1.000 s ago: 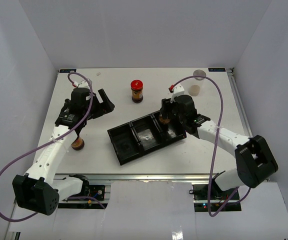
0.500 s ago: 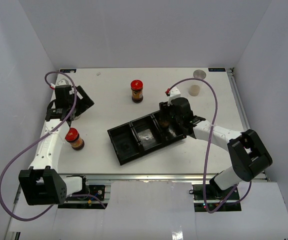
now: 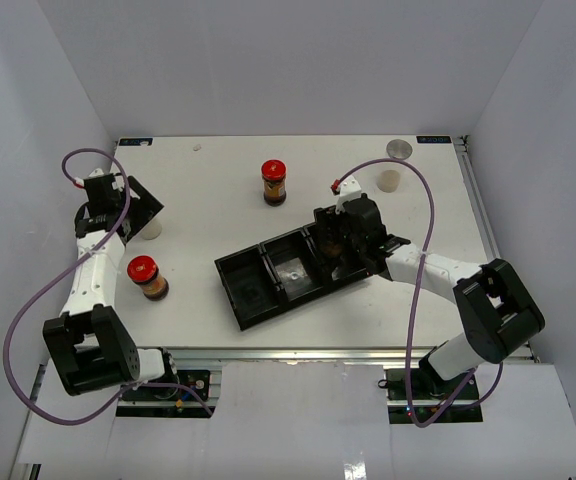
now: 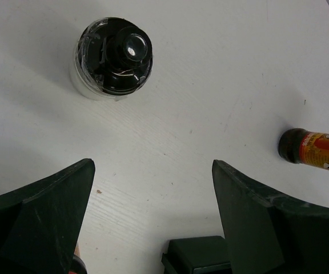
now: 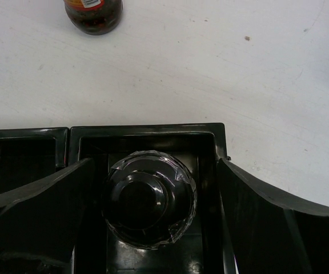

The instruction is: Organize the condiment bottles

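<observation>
A black-capped shaker (image 5: 150, 205) stands in the right compartment of the black tray (image 5: 147, 130). My right gripper (image 5: 153, 165) (image 3: 336, 243) is open around the shaker, a finger on each side. Another black-capped shaker (image 4: 113, 57) (image 3: 151, 229) stands on the table at the far left, ahead of my open, empty left gripper (image 4: 153, 165) (image 3: 130, 205). One red-lidded jar (image 3: 145, 277) stands at the left. A second red-lidded jar (image 3: 273, 182) (image 4: 316, 151) (image 5: 93, 11) stands far of the tray. The silver-lidded jar (image 3: 390, 180) with cream contents is at the far right.
The tray (image 3: 293, 275) lies slanted in the middle of the white table, and its left and middle compartments hold no bottle. A corner of it (image 4: 201, 257) shows under the left wrist. White walls close in the table on three sides.
My right gripper has opened and let go of the shaker in the tray's right compartment. The left arm has swung left, off the near red-lidded jar and toward the far-left shaker.
</observation>
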Controlling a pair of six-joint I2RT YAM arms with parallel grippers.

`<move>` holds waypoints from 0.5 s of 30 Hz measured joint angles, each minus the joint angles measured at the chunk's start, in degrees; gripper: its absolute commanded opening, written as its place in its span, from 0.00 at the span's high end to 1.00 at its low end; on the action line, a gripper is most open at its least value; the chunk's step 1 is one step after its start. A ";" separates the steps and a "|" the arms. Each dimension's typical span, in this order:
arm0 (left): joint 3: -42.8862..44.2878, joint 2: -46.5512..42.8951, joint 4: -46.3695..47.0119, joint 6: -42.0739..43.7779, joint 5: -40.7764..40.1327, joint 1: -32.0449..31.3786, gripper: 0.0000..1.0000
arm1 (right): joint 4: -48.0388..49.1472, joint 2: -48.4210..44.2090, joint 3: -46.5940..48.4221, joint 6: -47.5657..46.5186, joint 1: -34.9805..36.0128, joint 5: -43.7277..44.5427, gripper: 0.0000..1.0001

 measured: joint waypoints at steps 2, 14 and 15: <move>0.00 0.81 0.34 0.21 0.09 0.13 0.03 | 0.27 0.00 0.00 -0.09 0.09 0.30 0.02; 5.30 9.02 -0.03 2.89 -4.20 1.66 0.04 | -2.61 -10.29 0.00 -0.39 0.17 1.53 0.10; 5.53 9.77 0.09 3.09 -4.25 1.93 0.04 | -2.78 -11.91 0.00 -0.48 0.17 1.76 0.10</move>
